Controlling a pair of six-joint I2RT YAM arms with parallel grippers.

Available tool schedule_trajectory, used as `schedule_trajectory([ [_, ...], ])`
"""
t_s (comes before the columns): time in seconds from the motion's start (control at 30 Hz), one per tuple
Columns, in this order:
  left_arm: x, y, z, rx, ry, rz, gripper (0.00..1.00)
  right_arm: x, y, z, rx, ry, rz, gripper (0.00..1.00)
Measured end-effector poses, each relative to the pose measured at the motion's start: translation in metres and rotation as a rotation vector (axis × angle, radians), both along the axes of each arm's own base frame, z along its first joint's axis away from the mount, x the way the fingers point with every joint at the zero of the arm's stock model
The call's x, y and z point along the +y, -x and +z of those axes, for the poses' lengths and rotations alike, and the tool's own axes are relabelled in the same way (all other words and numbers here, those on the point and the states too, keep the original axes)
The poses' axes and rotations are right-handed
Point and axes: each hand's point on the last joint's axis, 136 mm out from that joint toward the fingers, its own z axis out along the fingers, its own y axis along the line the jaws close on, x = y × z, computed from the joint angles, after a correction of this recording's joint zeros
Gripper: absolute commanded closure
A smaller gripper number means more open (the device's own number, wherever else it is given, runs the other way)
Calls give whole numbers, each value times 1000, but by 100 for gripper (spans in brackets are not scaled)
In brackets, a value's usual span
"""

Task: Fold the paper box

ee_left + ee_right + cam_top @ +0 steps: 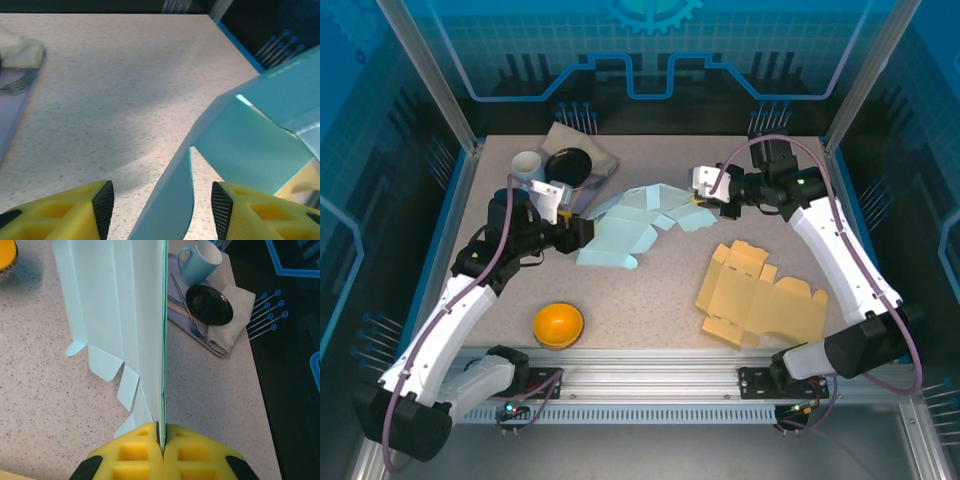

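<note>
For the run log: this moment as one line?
right gripper shut on light blue paper box sheet | left gripper open, straddling its flap

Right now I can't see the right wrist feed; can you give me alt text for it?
The right tool is shut on the edge of the light blue paper box sheet, which stretches away across the speckled table. At frame right sit a blue mug, black dish, fork and folded napkin.

Pale blue paper box (125,315) matt, smooth card; table (45,405) speckled, matt; black plate (209,305) glossy; napkin (239,307) cloth.
</note>
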Motion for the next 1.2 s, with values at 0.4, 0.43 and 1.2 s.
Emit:
schedule_trajectory([
  [0.4, -20, 15, 17, -31, 83, -137, 43, 10, 17, 7, 42, -84, 93, 100],
  [0.43, -21, 15, 18, -37, 87, -142, 44, 11, 18, 8, 47, -91, 99, 100],
  [1.2, 28, 22, 23, -26, 96, 192, 45, 3, -5, 17, 11, 69, -67, 100],
])
